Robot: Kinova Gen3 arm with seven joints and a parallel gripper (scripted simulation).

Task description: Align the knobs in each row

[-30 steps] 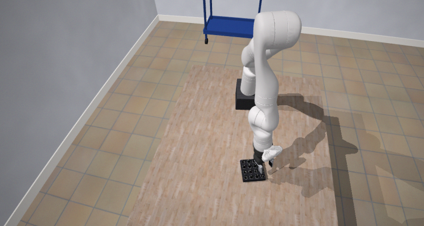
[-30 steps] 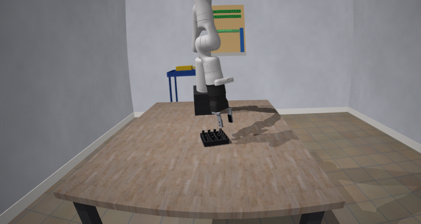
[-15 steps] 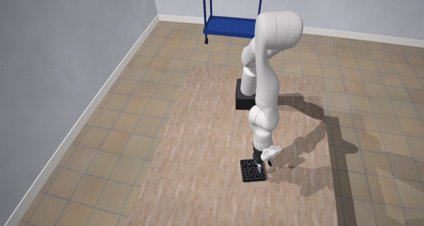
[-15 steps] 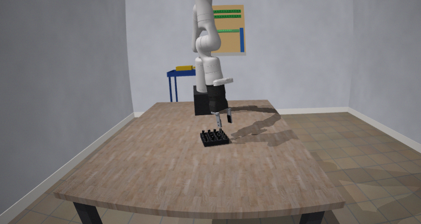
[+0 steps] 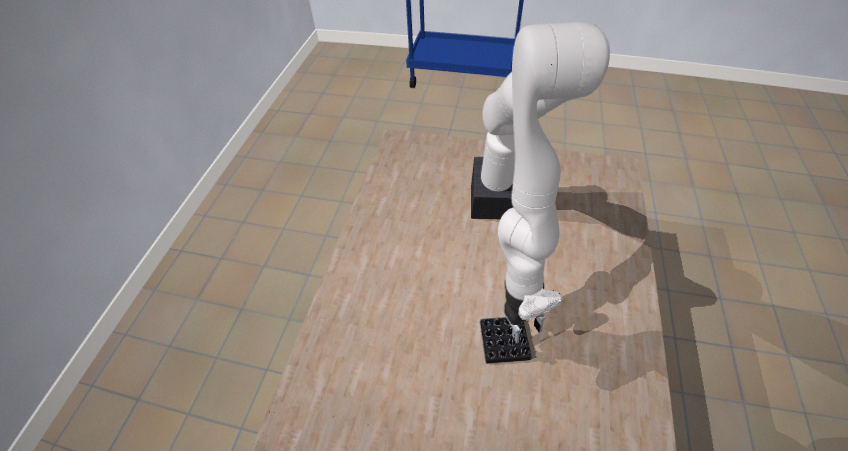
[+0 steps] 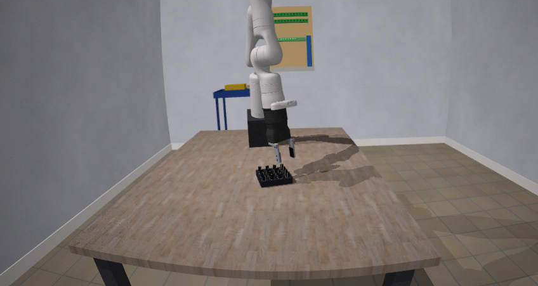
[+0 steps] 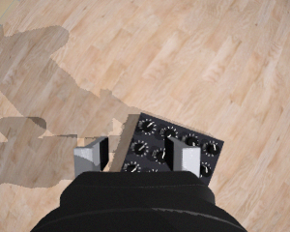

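The wooden table (image 5: 357, 327) (image 6: 226, 215) (image 7: 232, 48) reaches out on every side below the pincer, its edges well apart from it; the top view cuts off the near end. The white arm (image 5: 535, 173) (image 6: 269, 53) leans out over the wood, cropped at the top of the exterior view. Well behind the pincer, the blue cart (image 5: 461, 60) (image 6: 231, 94) is partly cut off or covered by the arm, and the black block (image 5: 490, 205) (image 6: 256, 132) under the arm is also partly covered. The knob box (image 5: 506, 360) (image 6: 277, 183) (image 7: 155, 139) sits flat on the table just below the pincer (image 5: 527, 333) (image 6: 285, 158) (image 7: 136, 149). The box looks nearly square, so I can't pick out a long axis; its sides run slantwise to the pincer's fingers in the wrist view, and I can't make out the socket, printed names or which side is the rear. The pincer is wide open with nothing in its grip. One finger appears across the box, hiding part of it, the other beyond its edge, while the pincer's dark body covers the nearer rows. Of the knobs, the corner one (image 7: 147, 127) shows its white line slanting to the wrist view's upper right; several others are too small or hidden to read.
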